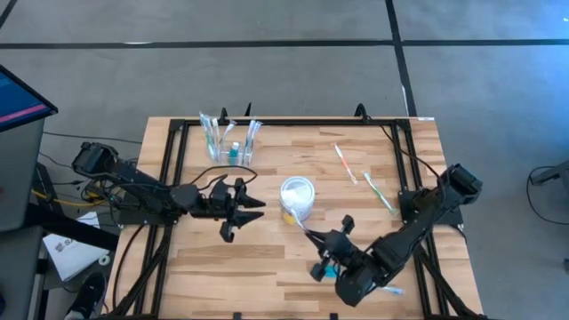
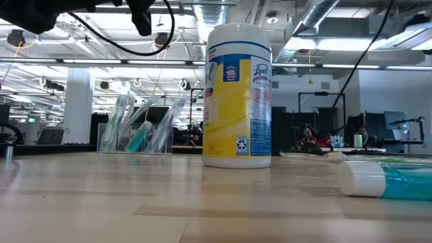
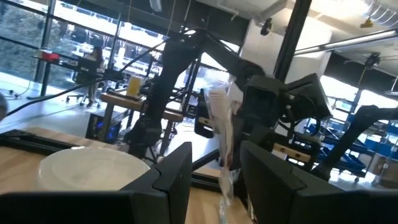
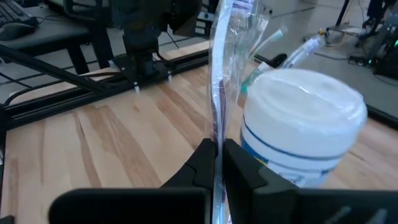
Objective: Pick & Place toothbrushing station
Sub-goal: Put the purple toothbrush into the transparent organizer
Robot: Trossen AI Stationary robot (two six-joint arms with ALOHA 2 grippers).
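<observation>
The right hand [image 4: 217, 163] is clamped on a wrapped toothbrush [image 4: 222, 74], held upright for the toothbrushing station [image 1: 229, 140], while the left hand [image 1: 244, 209] (fingers apart, empty) waits beside the tub [image 1: 297, 197].

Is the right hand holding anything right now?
Yes, in the right wrist view the right hand is shut on a thin clear plastic package standing up between its fingers, beside the white-topped tub.
</observation>
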